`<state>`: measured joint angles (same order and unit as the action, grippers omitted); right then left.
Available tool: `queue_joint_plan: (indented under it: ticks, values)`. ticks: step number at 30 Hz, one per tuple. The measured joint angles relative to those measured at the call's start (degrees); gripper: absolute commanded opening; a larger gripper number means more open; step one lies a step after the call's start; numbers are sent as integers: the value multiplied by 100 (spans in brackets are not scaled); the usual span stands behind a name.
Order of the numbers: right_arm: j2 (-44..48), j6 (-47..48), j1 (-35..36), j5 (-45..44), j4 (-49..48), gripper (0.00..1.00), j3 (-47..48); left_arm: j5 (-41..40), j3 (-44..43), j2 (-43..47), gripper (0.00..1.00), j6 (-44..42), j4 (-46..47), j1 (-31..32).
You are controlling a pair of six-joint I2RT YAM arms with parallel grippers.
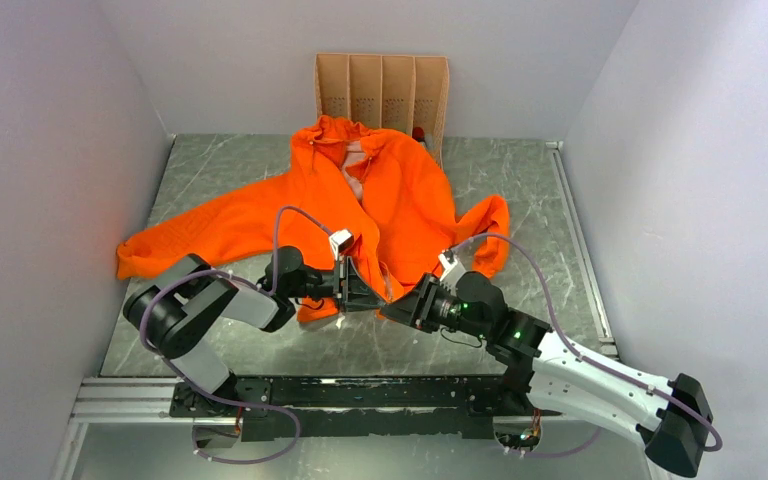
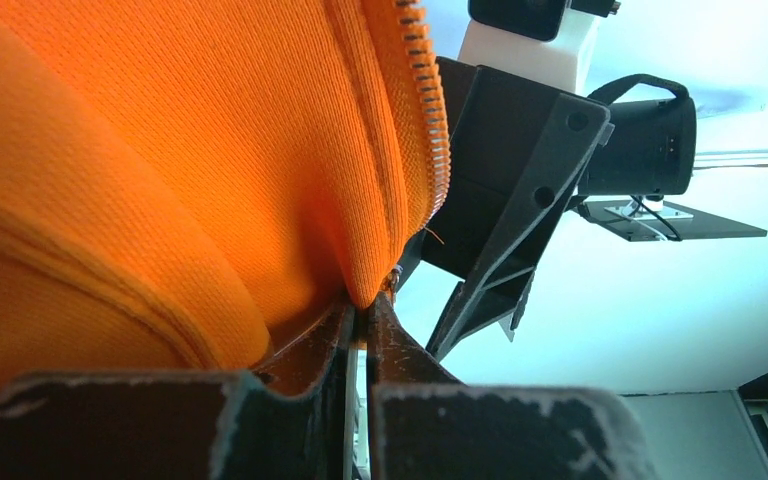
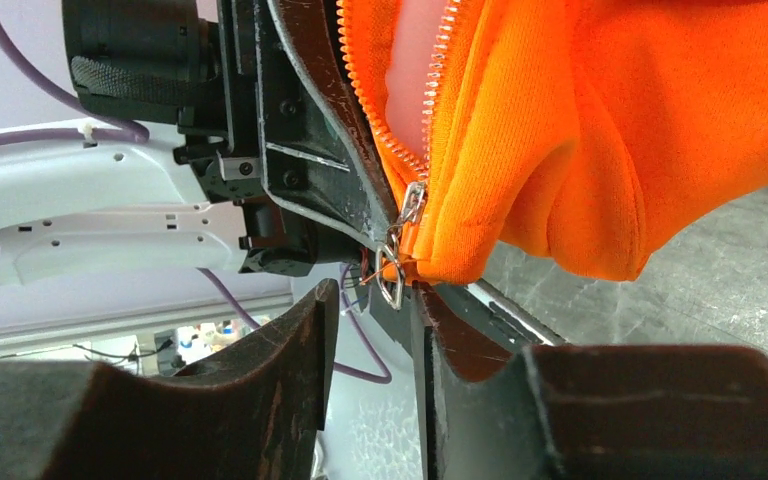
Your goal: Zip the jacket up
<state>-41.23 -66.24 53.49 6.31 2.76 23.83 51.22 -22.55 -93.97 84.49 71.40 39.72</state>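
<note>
At the near edge of the worktop (image 1: 550, 260), the two arms angled inward and met at the lower hem of the jacket (image 1: 400, 200). The left end effector (image 2: 360, 312) was clamped on that hem right at the foot of the zipper (image 2: 428, 110). Its fingers were pressed together with orange fabric pinched between them, and the cloth was lifted off the surface.

Facing it, just beside, the right end effector (image 3: 375, 310) had its fingers apart. The small metal zipper pull (image 3: 392, 280) hung in the gap above their tips; whether either pad touched the pull could not be made out from the wrist view. Above the pull the two rows of teeth spread open in a narrow V, showing pale pink lining (image 3: 410, 50).

Beyond the end effectors the jacket lay across the middle of the worktop, front up and unzipped. Its left sleeve (image 1: 200, 235) stretched out flat to the left, its right sleeve (image 1: 485, 230) was bunched to the right, and the collar end pointed toward the far wall. Behind the collar a cardboard divider (image 1: 380, 90) with several slots stood upright against that wall.
</note>
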Motion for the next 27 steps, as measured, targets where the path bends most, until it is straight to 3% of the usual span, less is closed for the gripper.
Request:
queue_joint_plan:
  ticks: [18,27]
  values:
    - [15,-149,63,-188,-157,0,-175,-2,0,-236,8,181,302,28]
    - [363,-142,63,-343,120,0,-177,0,0,-326,8,160,332,50]
